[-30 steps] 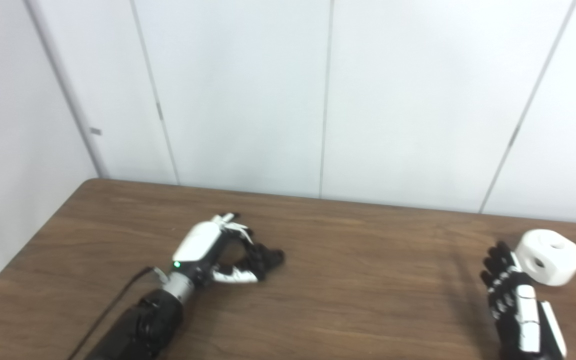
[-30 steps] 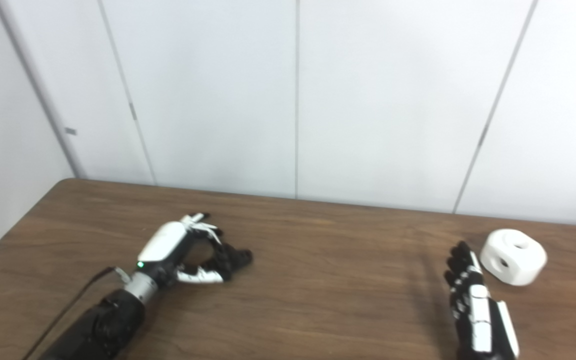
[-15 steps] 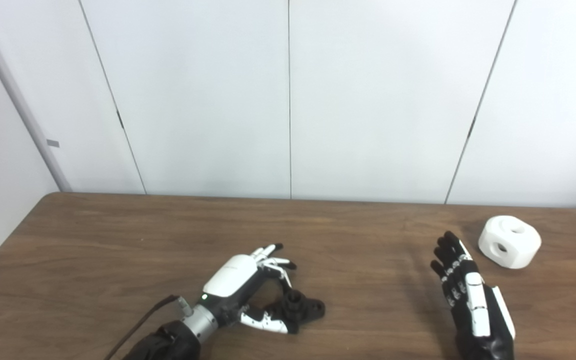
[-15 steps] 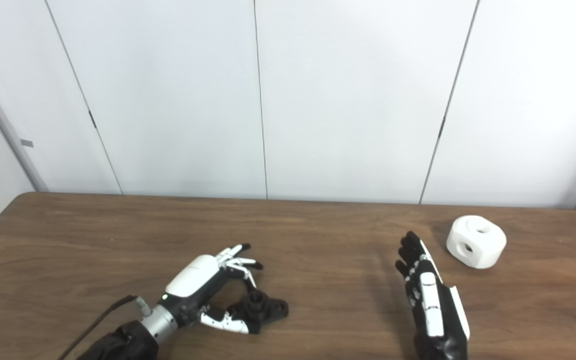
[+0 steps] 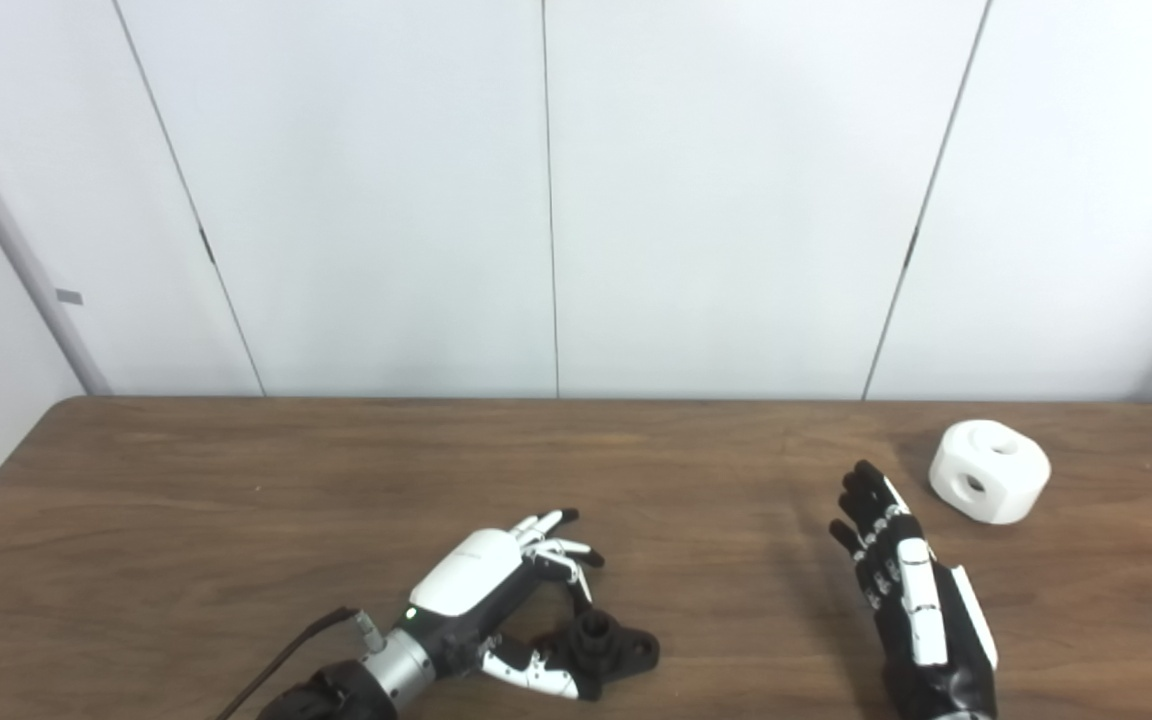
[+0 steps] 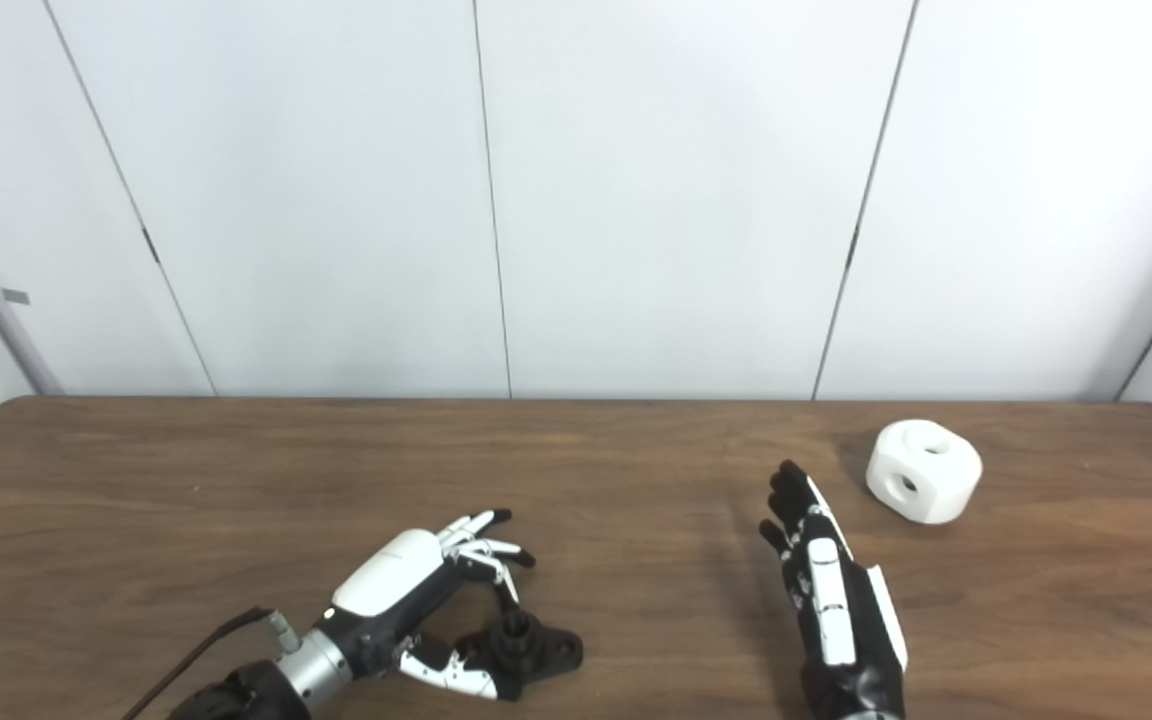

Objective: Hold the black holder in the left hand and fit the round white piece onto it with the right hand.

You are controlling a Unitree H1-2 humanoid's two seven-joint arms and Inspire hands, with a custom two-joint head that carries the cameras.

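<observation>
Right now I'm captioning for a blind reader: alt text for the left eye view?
Left hand curls open around a black holder on a wooden table. Right hand, open, sits apart from a round white piece.

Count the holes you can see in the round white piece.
2. On the round white piece, lying on the table beyond the right hand, one hole faces up, one is in its side. Others may be hidden.
</observation>
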